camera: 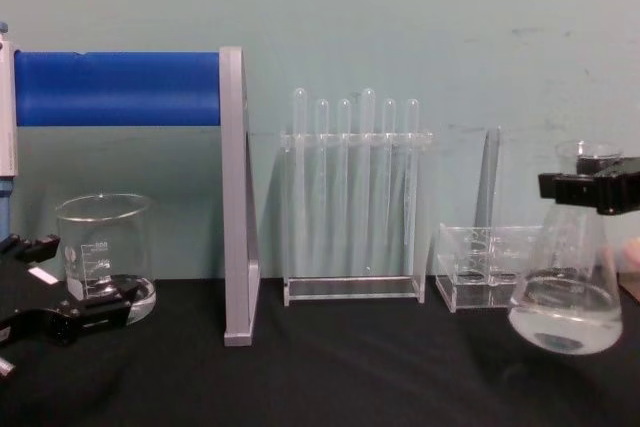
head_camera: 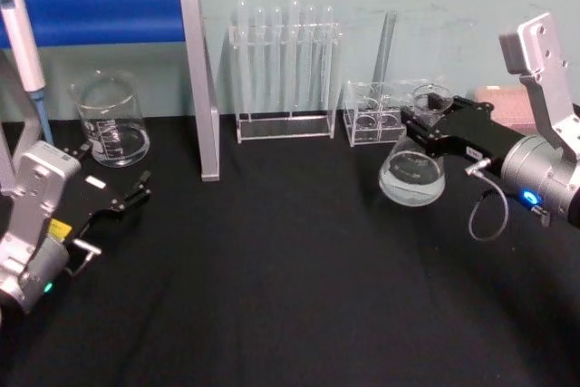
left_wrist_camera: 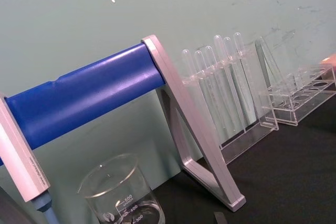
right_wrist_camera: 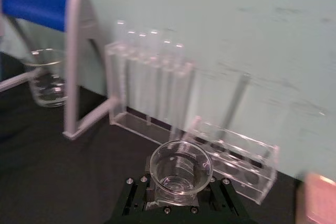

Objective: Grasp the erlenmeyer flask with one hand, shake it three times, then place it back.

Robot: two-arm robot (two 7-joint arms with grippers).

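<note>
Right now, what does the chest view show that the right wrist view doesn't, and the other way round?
Chest view, not the wrist: the erlenmeyer flask seen side-on, its wide base seemingly off the black table, with a pale layer at its bottom. The left hand is open, low beside the beaker.
Right wrist view, not the chest: a look down into the flask's open mouth, with the right hand shut on the neck from both sides.
Both: the held flask, the test tube rack, the blue-barred stand and the beaker.

Clear glossy glass erlenmeyer flask [head_camera: 412,174], beaker [head_camera: 111,124]; matt black cloth table cover [head_camera: 272,269]; smooth transparent plastic rack [head_camera: 283,129]; satin grey metal frame [head_camera: 201,88].
</note>
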